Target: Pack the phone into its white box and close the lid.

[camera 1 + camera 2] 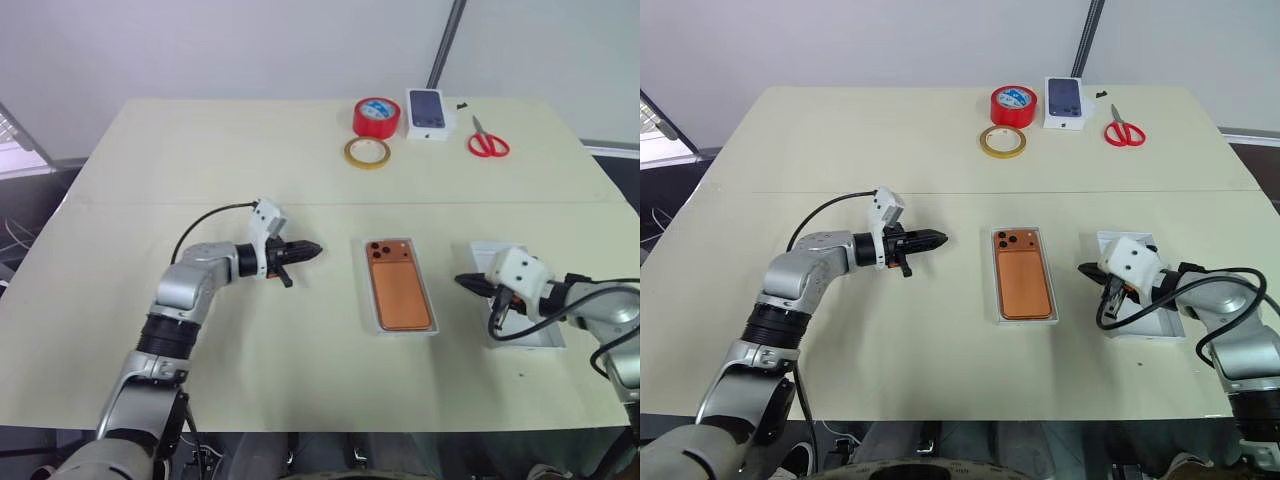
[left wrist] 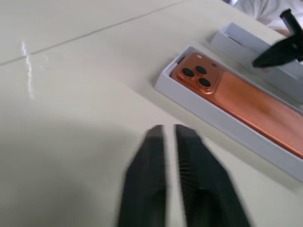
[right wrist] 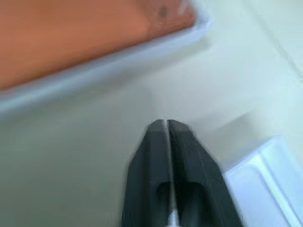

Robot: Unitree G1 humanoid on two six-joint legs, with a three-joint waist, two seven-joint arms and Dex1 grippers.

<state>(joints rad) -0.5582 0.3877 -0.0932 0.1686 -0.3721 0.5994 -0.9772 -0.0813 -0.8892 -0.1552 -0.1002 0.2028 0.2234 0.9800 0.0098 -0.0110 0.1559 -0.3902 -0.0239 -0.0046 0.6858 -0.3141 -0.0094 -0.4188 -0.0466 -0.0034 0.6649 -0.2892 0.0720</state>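
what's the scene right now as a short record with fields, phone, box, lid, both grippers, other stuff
phone: lying camera side up inside the white box, mid table
lid: off, resting on the table to the right of the box
left gripper: left of the box, holding nothing, fingers slightly apart
right gripper: between box and lid, empty, fingers nearly together
far edge: red tape roll, tan tape roll, small printed box, red scissors

The orange-copper phone [image 1: 401, 284] lies face down in the shallow white box [image 1: 431, 318] at table centre, camera cluster toward twelve o'clock. The white lid [image 1: 541, 336] lies open-side up at three o'clock, apart.
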